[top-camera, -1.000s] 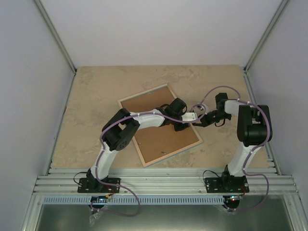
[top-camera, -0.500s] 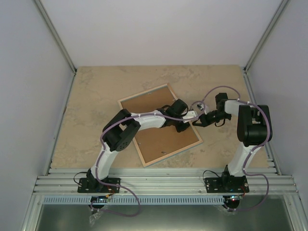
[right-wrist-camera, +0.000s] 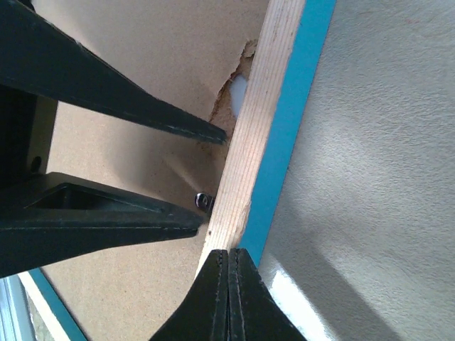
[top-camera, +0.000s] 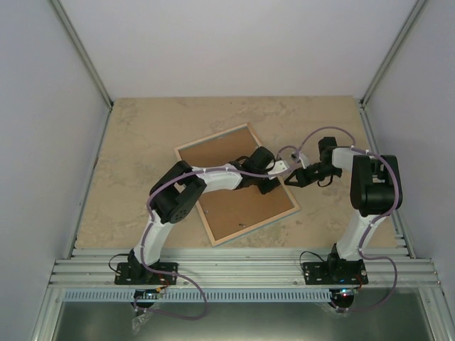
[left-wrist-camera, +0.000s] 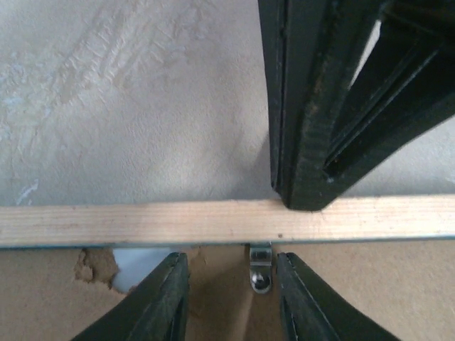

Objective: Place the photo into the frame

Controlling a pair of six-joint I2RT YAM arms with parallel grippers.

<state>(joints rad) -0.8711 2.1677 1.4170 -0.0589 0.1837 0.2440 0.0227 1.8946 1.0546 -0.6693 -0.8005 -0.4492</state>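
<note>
The frame [top-camera: 257, 227] lies face down in the middle of the table, with its brown backing board [top-camera: 238, 213] on top. Its wood edge [left-wrist-camera: 142, 222] and turquoise front [right-wrist-camera: 298, 106] show in the wrist views. My left gripper [top-camera: 279, 179] is open over the frame's right edge, its fingers either side of a small metal clip [left-wrist-camera: 261, 268]. My right gripper [top-camera: 290, 177] is shut and empty, its tips against the outside of that wood edge [right-wrist-camera: 263, 121]. The photo is hidden.
The backing board has a torn hole by the edge with white showing through [left-wrist-camera: 131, 266]. Both grippers crowd the same spot, the right fingers [left-wrist-camera: 306, 142] just across the edge from the left fingers [right-wrist-camera: 92, 220]. Enclosure walls surround the table.
The left gripper has shifted slightly along the frame's right edge, and the right gripper has stayed where it was. The frame has not moved.
</note>
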